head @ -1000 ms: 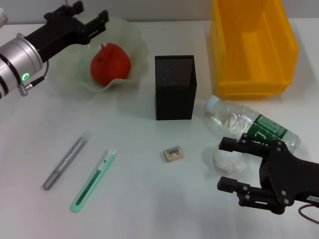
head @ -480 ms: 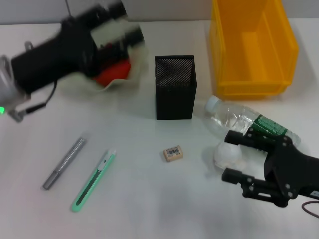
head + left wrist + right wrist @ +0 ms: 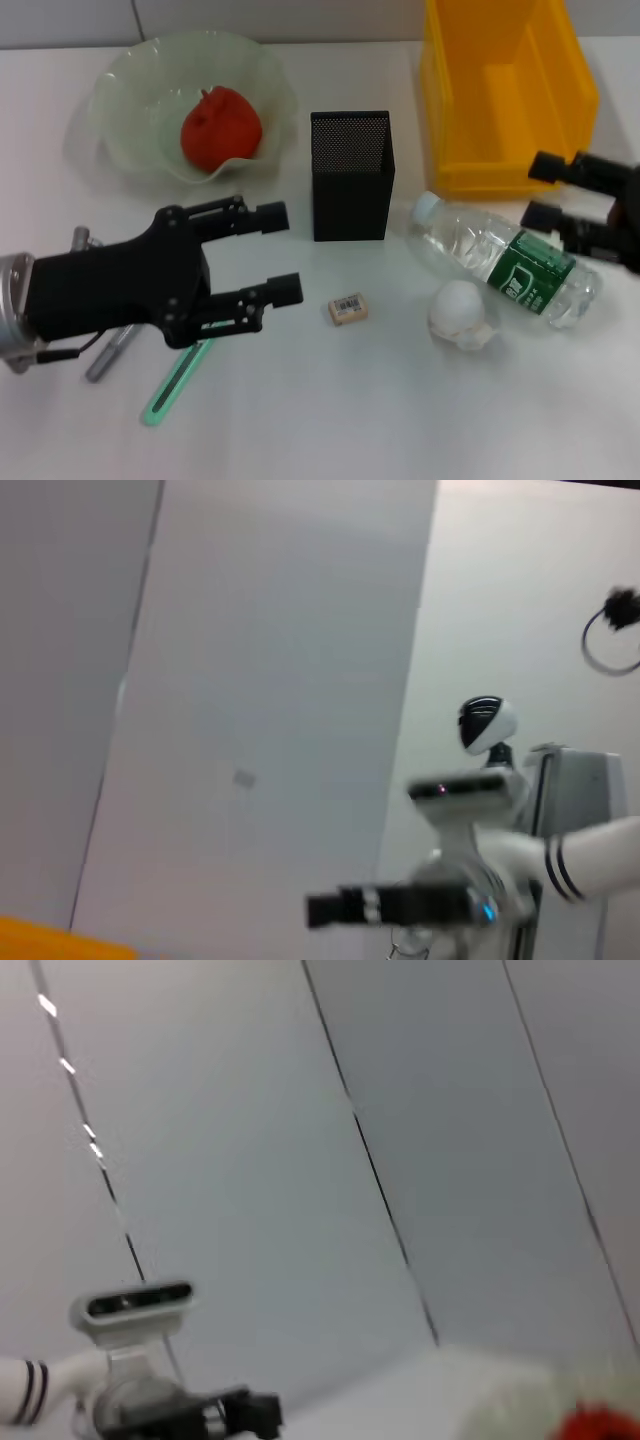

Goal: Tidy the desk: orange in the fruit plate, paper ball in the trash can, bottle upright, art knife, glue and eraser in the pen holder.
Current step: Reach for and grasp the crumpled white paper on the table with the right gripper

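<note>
The orange (image 3: 221, 128) lies in the pale green fruit plate (image 3: 120, 90) at the back left. The black mesh pen holder (image 3: 350, 175) stands mid-table. The clear bottle (image 3: 510, 262) lies on its side, with the white paper ball (image 3: 460, 312) just in front of it. The eraser (image 3: 348, 309) lies in front of the holder. My left gripper (image 3: 288, 252) is open and empty, left of the eraser, its body above the green art knife (image 3: 175, 378) and the grey glue pen (image 3: 105, 355). My right gripper (image 3: 537, 190) is open and empty, above the bottle's far end.
A yellow bin (image 3: 505, 90) stands at the back right, close to my right gripper. Both wrist views show mostly walls and white robot parts; the right wrist view catches a bit of the orange (image 3: 600, 1425).
My left arm swung from the fruit plate to the front left, over the knife and glue pen. My right arm lifted away from the paper ball, back and right toward the yellow bin.
</note>
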Controlling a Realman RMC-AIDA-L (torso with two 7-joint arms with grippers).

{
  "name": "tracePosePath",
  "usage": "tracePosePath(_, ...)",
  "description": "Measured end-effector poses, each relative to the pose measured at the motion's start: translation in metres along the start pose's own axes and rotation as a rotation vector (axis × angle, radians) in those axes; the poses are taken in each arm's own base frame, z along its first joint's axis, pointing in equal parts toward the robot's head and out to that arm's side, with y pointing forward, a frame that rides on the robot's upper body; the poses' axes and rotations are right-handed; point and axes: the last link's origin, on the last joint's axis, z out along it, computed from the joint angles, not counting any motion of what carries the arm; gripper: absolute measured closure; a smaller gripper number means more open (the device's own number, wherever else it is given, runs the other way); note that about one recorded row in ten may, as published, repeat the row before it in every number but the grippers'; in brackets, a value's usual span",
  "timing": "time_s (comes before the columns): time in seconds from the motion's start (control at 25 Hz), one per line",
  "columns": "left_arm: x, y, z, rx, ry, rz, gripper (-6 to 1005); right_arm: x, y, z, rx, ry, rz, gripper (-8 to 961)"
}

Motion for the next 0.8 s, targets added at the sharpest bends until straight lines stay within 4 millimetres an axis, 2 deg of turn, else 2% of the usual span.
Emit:
tracePosePath(0.2, -0.013, 0.008, -0.005, 0.024, 0.008, -0.007, 285, -0.054, -0.020, 0.016, 0.038, 0.292, 0.115, 245)
tracePosePath(0.4, -0.020, 0.013, -0.006, 0.028, 0.012, 0.008, 285, -0.094, -0.030, 0.050, 0.134, 0.660, 0.183, 245)
tracePosePath(0.48, -0.022, 0.013, -0.006, 0.027, 0.008, 0.009, 285, -0.112, -0.030, 0.074, 0.156, 0.810, 0.201, 245)
tracePosePath(0.52, -0.022, 0.013, -0.006, 0.027, 0.008, 0.009, 285, -0.112, -0.030, 0.074, 0.156, 0.810, 0.201, 246)
tracePosePath(0.68, -0.024, 0.013, -0.006, 0.035, 0.002, 0.004, 285, -0.118, -0.028, 0.103, 0.146, 0.975, 0.229, 247)
tracePosePath(0.8, -0.026, 0.014, -0.005, 0.027, -0.003, 0.003, 284, -0.108, -0.027, 0.121, 0.132, 1.102, 0.259, 247)
